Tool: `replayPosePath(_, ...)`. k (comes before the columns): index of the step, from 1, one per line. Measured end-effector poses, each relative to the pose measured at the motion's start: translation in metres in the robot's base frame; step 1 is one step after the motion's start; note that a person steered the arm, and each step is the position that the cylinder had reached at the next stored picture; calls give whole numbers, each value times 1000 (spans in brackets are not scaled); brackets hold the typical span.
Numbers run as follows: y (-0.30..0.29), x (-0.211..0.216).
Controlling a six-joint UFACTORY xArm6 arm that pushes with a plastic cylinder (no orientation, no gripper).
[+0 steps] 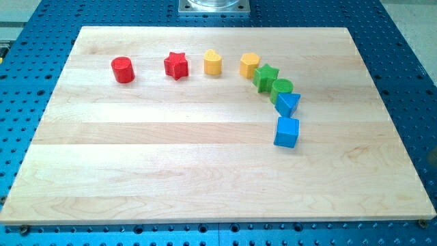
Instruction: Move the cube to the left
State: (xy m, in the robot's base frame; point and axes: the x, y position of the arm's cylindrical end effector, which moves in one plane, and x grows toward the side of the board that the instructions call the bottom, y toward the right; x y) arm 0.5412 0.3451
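The blue cube [287,132] sits on the wooden board [171,171], right of the middle. Just above it lies a blue triangular block [287,104], a small gap apart. My tip and the rod do not show in the camera view, so I cannot place the tip relative to the cube.
An arc of blocks runs along the view's top: a red cylinder [123,70], a red star [176,65], a yellow heart [213,62], a yellow hexagon [249,65], a green star [265,76] and a green cylinder [282,89]. A metal mount [214,6] sits past the top edge.
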Motion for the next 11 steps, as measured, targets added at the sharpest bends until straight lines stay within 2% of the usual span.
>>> replayPosePath(1, -43, -61)
replayPosePath(2, -139, -85)
replayPosePath(3, -202, -30)
replayPosePath(8, -212, -26)
replayPosePath(9, -273, -29)
replayPosePath(10, -260, -19)
replayPosePath(11, -193, -50)
